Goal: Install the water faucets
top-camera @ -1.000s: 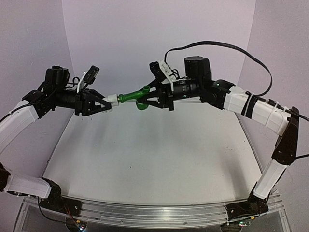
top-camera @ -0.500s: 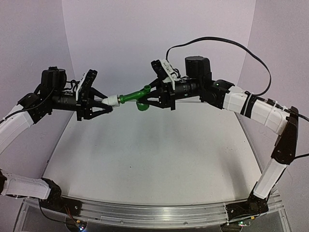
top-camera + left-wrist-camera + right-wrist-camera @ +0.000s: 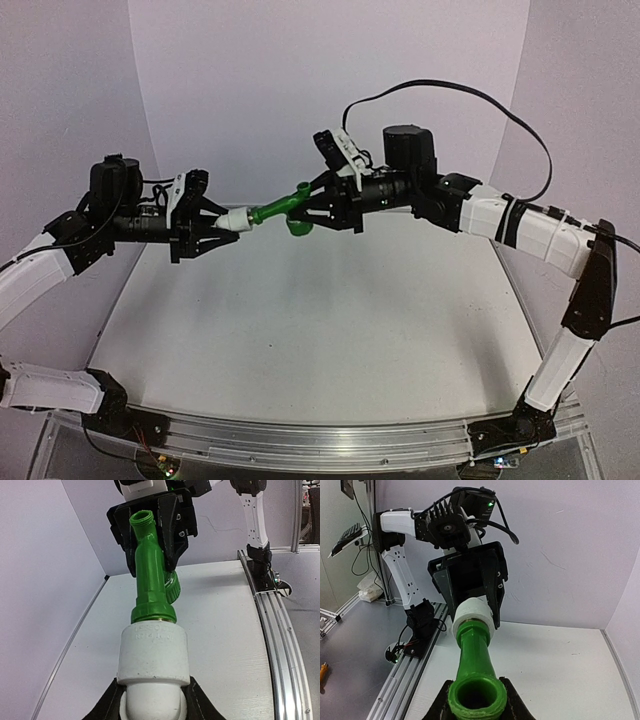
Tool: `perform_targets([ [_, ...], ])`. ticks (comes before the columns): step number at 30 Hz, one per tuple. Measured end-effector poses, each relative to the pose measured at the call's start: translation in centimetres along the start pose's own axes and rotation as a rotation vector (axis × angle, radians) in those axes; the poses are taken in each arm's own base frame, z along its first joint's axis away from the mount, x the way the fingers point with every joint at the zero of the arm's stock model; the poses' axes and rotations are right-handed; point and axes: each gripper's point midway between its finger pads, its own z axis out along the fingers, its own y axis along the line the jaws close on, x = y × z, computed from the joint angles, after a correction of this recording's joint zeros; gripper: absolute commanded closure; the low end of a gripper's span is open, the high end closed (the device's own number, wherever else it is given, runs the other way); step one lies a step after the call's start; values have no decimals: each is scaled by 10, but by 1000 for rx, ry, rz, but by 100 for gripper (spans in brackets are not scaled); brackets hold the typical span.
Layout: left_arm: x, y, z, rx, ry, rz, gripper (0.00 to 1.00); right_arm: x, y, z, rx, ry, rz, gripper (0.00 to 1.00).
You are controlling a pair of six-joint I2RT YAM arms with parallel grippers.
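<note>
The green faucet [image 3: 278, 208] hangs in the air above the table, its stem seated in the white fitting [image 3: 234, 219]. My left gripper [image 3: 222, 225] is shut on the fitting from the left. My right gripper [image 3: 305, 207] is shut on the faucet's wide round end from the right. In the left wrist view the white fitting [image 3: 153, 650] sits between my black fingers [image 3: 112, 702], and the green faucet [image 3: 152, 575] runs away to the right gripper. In the right wrist view the green faucet [image 3: 474, 655] shows its hollow threaded end between my fingers [image 3: 437, 707], with the white fitting [image 3: 474, 616] beyond.
The white table [image 3: 300, 320] lies below both grippers. An aluminium rail [image 3: 320, 435] runs along its near edge with the arm bases on it. A black cable [image 3: 480, 100] loops above the right arm. Pale walls close the back and sides.
The left wrist has rolled, turning the white fitting on the green stem, and the left arm has sunk a little. The right gripper holds the faucet, its right end slightly higher.
</note>
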Motion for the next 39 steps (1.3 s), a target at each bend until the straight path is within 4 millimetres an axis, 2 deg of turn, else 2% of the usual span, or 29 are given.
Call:
perform_targets([
  [5,0,7,1,-57,-33,37,100,-1,-5,1,19,-34,38,100],
  [11,-17,20,-5,-155,-95,105,100,-19,-12,0,40,-112,66,100],
  [16,-22,24,-7,-180,-112,122,100,-26,-15,-1,42,-146,76,100],
  [27,-14,30,-6,-221,-87,130,100,-22,-23,2,40,-123,157,100],
  [39,11,48,0,-298,17,187,100,-1,-45,6,49,-105,405,100],
])
